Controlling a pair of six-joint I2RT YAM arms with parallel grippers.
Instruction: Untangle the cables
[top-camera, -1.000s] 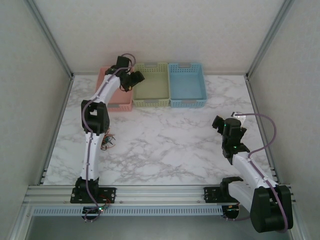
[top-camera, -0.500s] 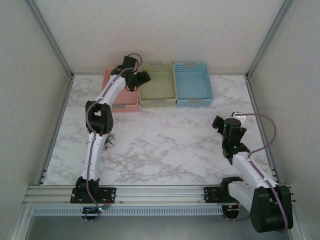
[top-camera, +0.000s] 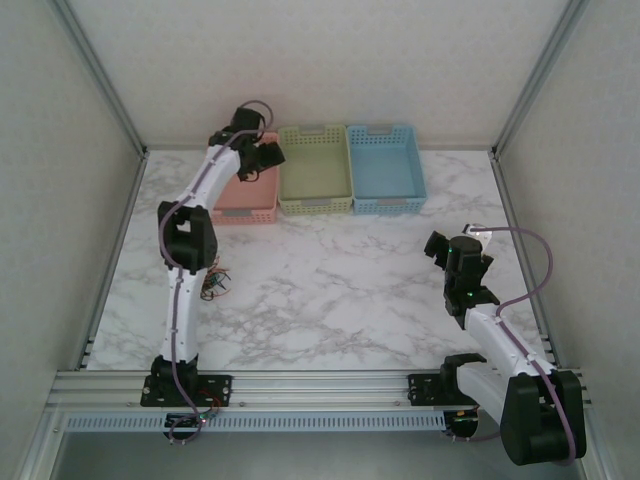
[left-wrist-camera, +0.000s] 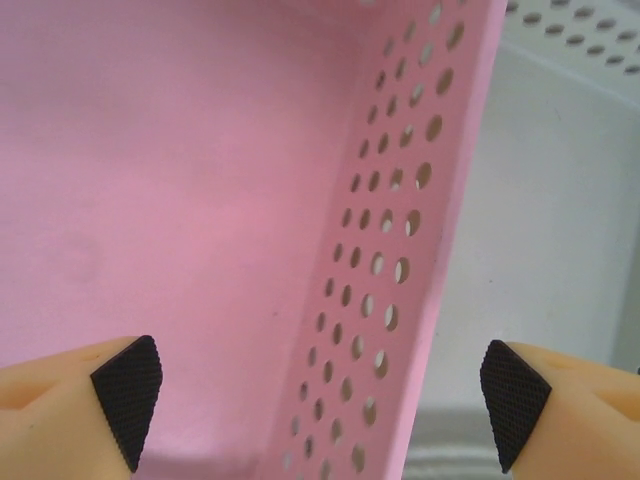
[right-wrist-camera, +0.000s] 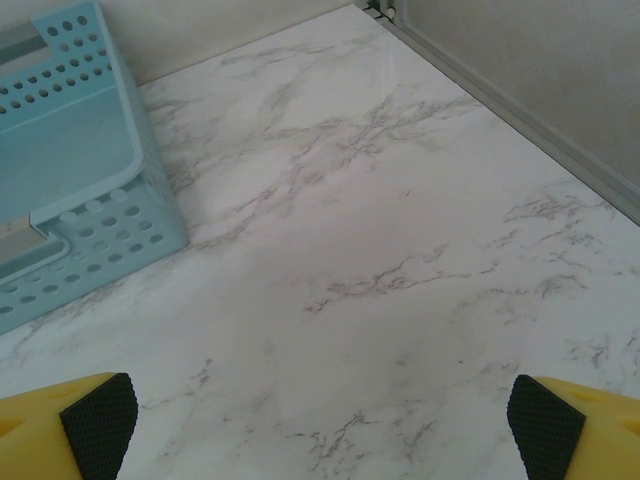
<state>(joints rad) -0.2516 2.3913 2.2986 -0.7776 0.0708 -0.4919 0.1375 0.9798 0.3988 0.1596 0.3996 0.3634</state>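
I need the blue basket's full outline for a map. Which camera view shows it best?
The top external view: the blue basket is seen whole from above, all four walls and its floor. The right wrist view catches just one perforated corner at its left edge. The left wrist view looks into the pink basket instead.

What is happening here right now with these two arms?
The left gripper hangs open and empty over the pink basket at the far side of the table. The tangled cables lie on the table beside the left arm, with no gripper on them. The right gripper is open above bare marble, holding nothing.
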